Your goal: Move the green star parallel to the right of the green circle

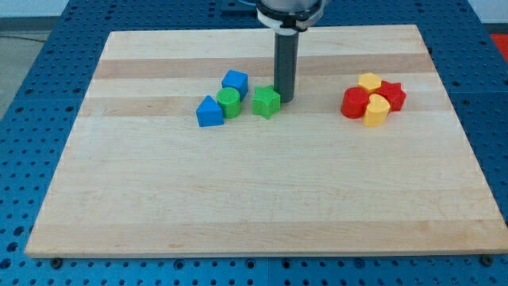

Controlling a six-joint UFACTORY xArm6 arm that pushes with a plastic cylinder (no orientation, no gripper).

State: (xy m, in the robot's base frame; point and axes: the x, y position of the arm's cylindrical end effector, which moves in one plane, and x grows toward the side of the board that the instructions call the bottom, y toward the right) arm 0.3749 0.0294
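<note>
The green star (267, 102) already sits to the view's right of the green circle (228, 102), near it with a narrow strip of bare wood between them, and the two look level with each other across the tabletop (238, 199). Judged from this, the task seems nearly or fully done; at most a small nudge to square up the row or adjust the spacing may be left.

My tip (285, 99) stands just at the star's right edge, on the side away from the circle and a little toward the view's top. It appears to touch the star or sit a hair off it; the contact itself is too fine to call. The tool is a plain rod with nothing that spreads or pinches, so it holds nothing and can only press against a block's side.

Around the circle, a blue block (235, 81) lies just above it and a blue triangular block (209, 112) lies touching it at lower left. Well apart on the view's right is a tight cluster: a red cylinder (353, 102), a red star (392, 94), a yellow block (369, 81) and a second yellow block (376, 111), none of them involved
</note>
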